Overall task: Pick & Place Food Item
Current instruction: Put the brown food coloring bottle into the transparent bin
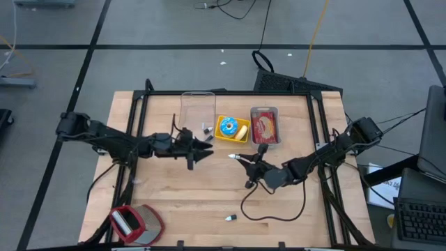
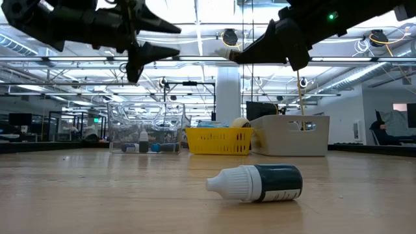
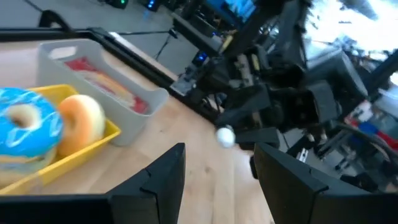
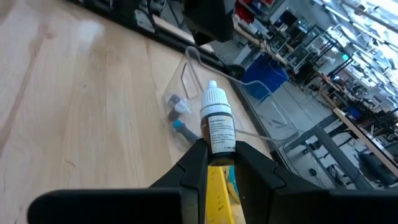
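Bottle (image 2: 257, 182) lies on its side nearest the low camera; its label cannot be read. Above mid-table the right gripper (image 1: 240, 160) is clenched on a small dropper bottle (image 4: 217, 127), white cap forward. Facing it, the left gripper (image 1: 207, 150) hangs with fingers apart, holding nothing. Farther back sit the yellow basket (image 1: 241, 139) with donuts (image 1: 228, 127), the grey tray (image 1: 251, 125) and the clear container (image 1: 197, 111).
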Motion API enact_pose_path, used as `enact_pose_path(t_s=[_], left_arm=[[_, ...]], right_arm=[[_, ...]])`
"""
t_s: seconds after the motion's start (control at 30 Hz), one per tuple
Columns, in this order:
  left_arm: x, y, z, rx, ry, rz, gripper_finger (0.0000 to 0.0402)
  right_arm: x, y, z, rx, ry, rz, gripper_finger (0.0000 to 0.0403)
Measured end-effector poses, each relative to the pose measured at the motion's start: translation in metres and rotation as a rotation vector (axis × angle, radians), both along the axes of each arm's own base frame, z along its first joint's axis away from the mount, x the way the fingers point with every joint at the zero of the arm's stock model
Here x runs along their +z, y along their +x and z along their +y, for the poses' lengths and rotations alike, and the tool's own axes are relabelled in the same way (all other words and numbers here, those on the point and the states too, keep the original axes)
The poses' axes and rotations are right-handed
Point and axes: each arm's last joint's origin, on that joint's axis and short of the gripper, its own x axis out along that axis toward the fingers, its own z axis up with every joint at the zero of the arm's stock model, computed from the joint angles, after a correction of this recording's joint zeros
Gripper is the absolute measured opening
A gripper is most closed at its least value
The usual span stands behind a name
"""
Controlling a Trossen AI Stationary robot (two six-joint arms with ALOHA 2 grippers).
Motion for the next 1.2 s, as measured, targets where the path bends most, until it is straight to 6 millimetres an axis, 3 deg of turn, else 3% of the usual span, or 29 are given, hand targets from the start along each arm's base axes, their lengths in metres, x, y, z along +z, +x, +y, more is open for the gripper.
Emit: enact_pose_path(t_s=[0.2, 0.4, 0.53, 1.03, 1.2], left_arm=[[0.002, 0.027, -0.021, -0.049, 0.094, 0.025, 0.0191], [0.000, 0.066, -0.030, -0.077, 0.125, 0.041, 0.0191], [-0.004, 0.081, -0.032, -0.095, 0.142, 0.052, 0.0191], [-0.011, 0.088, -0.032, -0.110, 0.141, 0.091, 0.0188], [-0.012, 0.088, -0.031, -0.107, 0.141, 0.101, 0.0141]], right_arm=[[0.001, 0.000, 0.001, 0.073, 0.025, -0.059, 0.0049], [-0.001, 0.000, -0.001, 0.074, 0.033, -0.047, 0.0049], [-0.001, -0.001, 0.000, 0.083, 0.038, -0.043, 0.0049], [0.000, 0.000, 0.000, 0.074, 0.041, -0.058, 0.0050], [0.000, 0.000, 0.000, 0.074, 0.042, -0.059, 0.0050]])
